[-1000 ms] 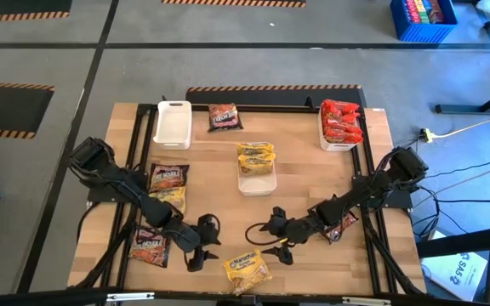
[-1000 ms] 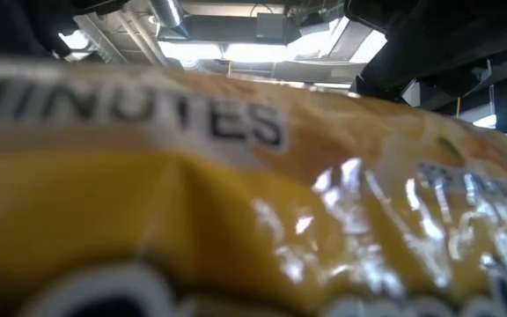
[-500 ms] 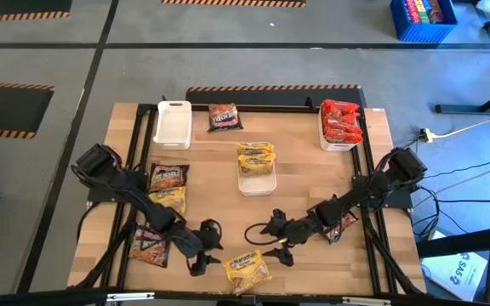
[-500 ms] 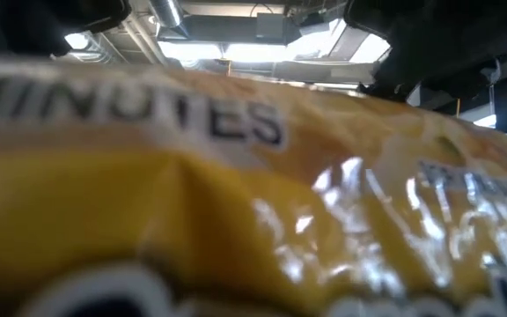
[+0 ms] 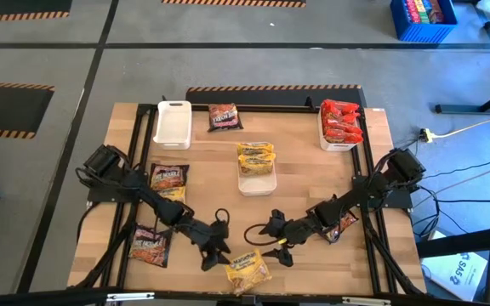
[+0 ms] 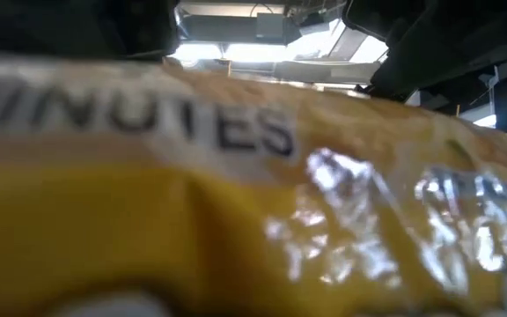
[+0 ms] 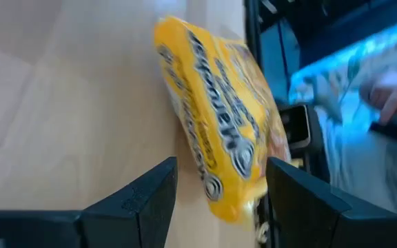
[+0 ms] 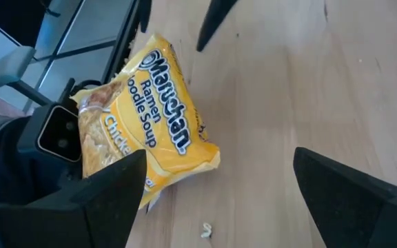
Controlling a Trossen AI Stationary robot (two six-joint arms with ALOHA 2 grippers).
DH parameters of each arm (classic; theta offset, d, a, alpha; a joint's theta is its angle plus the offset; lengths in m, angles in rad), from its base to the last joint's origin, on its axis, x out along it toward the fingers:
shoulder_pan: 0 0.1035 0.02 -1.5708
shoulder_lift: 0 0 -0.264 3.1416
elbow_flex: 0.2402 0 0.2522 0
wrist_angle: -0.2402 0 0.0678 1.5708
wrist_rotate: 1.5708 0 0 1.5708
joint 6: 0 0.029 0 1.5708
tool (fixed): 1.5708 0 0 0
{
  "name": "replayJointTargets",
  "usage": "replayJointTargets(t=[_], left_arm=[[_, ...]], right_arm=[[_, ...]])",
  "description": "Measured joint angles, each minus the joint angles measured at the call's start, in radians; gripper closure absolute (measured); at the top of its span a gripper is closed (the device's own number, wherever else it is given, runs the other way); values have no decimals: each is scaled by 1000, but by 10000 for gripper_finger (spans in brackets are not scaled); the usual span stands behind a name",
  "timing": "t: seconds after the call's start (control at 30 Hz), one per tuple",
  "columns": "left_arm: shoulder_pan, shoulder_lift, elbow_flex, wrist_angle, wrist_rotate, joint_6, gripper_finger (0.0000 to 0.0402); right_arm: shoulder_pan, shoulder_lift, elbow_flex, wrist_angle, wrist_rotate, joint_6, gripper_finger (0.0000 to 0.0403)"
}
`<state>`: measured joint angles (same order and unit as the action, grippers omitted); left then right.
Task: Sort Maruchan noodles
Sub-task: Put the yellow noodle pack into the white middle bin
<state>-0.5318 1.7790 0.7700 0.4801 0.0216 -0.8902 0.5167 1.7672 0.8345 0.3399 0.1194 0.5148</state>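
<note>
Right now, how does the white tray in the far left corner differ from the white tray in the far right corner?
The far-left white tray is empty, while the far-right white tray holds red Maruchan packets piled above its rim. A dark Maruchan packet lies just beside the far-left tray; nothing lies beside the far-right one. Both are white, rectangular and stand along the table's far edge.

Three white trays on wooden table (image 5: pixel 304 153): empty tray (image 5: pixel 173 124) at far left, middle tray (image 5: pixel 256 181), far-right tray (image 5: pixel 339 143). Blue crate (image 5: pixel 422 19) and cables (image 5: pixel 475 127) on floor.
</note>
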Motion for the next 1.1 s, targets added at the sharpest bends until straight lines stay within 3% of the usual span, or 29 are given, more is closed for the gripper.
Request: replayJointTargets(t=[0.17,0.53,0.7,0.87,1.1], left_arm=[[30,11,0,15,-5,-90,186],[30,16,1,41,-39,-106,186],[20,16,52,-11,-29,-106,186],[23,16,117,-168,-33,-85,186],[36,26,135,-189,-29,-98,186]], right_arm=[[0,0,0,0,2,-7,56],[0,0,0,1,4,-8,56],[0,0,0,2,4,-8,56],[0,0,0,2,4,-8,56],[0,0,0,2,4,-8,56]])
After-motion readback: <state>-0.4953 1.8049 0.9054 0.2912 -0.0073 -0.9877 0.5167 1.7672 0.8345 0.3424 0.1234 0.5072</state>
